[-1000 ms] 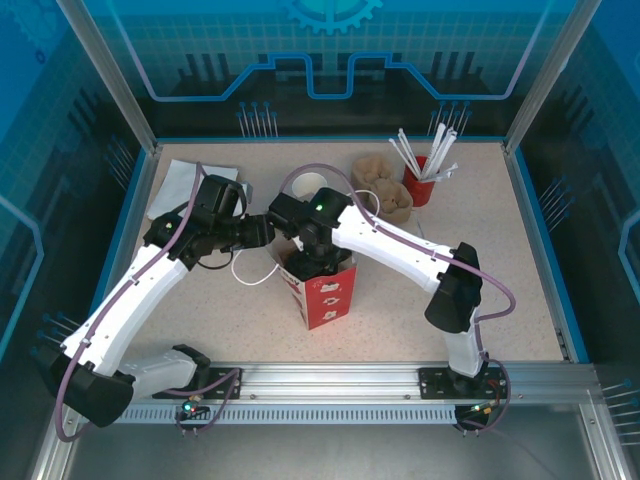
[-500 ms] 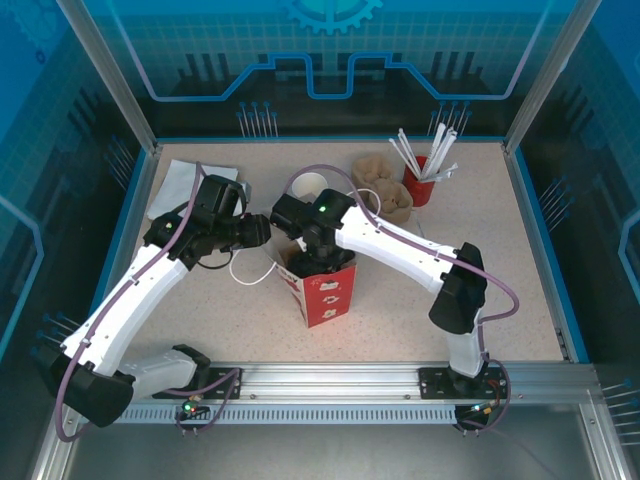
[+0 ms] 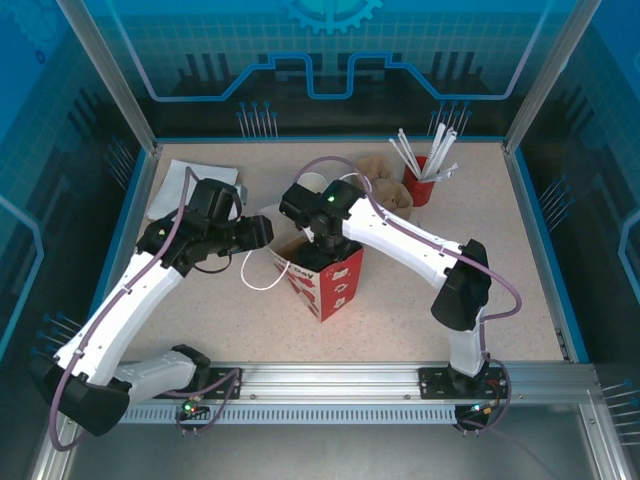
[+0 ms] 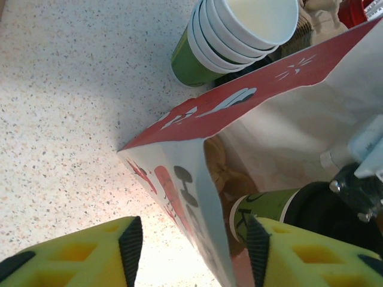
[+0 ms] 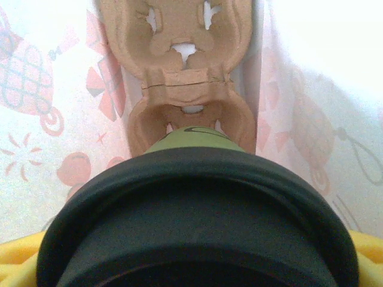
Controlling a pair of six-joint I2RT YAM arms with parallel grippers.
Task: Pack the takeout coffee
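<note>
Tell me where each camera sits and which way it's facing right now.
Top external: above and behind the bases, looking down on the table; left arm and right arm meet at the bag.
Left wrist: beside the bag, facing its open corner, coffee inside, cup stack beyond; left fingers at the bottom.
Right wrist: at the bag's mouth, facing down past the coffee's lid to the carrier; right fingers in the bottom corners.
Shared: both wrist views show the coffee inside the bag.
</note>
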